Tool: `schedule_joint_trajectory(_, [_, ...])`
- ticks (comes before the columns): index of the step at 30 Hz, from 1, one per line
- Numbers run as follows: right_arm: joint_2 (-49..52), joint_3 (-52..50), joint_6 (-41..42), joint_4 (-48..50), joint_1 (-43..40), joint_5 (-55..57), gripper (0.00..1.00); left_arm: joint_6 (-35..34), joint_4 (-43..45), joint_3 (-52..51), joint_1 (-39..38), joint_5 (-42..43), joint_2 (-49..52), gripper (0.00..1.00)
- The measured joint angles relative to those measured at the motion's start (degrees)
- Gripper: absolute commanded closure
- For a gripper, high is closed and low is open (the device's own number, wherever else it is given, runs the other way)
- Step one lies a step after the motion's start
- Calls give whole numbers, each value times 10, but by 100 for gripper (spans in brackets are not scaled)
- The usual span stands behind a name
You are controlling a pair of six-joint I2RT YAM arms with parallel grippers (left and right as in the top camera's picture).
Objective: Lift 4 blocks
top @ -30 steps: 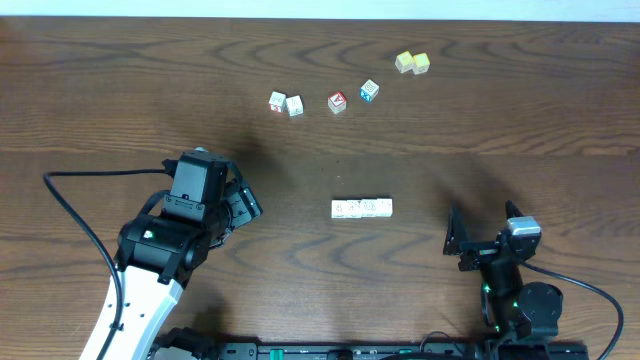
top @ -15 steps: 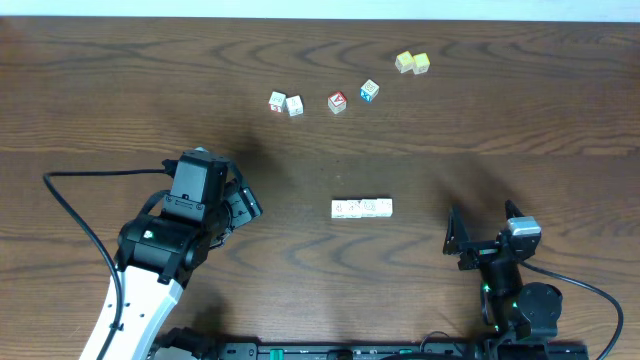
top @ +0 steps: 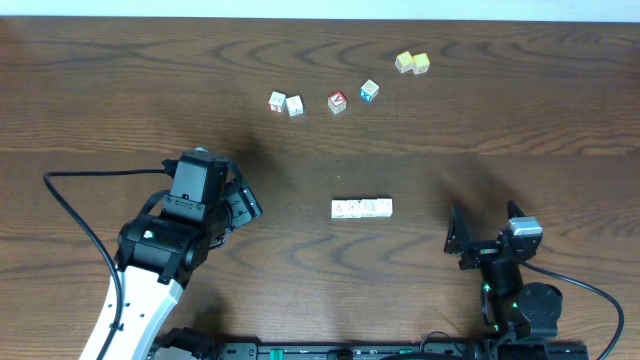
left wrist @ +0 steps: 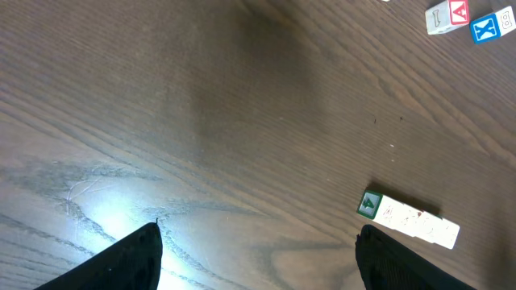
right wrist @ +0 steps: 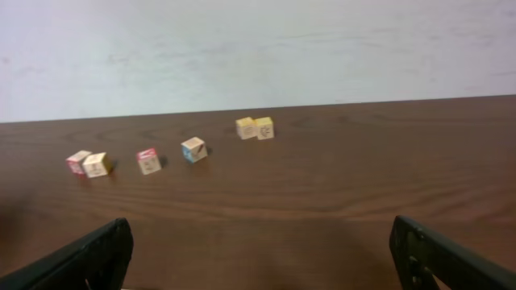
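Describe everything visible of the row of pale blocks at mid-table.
The row of blocks is four small cream-white cubes, wooden by the look, set end to end and touching in one straight line. Faint small marks show on their faces; the left wrist view shows a green one on the end face. It lies flat on the dark wood-grain table, and nothing else touches it.

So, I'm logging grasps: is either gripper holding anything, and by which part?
Nothing is held. The left gripper and right gripper are both open and empty; the blocks lie in a row on the table, untouched.
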Motion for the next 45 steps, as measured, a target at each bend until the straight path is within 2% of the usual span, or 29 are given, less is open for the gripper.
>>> schedule_joint_trajectory(35, [0, 0, 0, 0, 0, 23, 1, 0, 0, 0, 0, 0, 0, 23])
schedule_joint_trajectory(45, [0, 0, 0, 0, 0, 23, 1, 32, -36, 0, 3, -36, -2, 23])
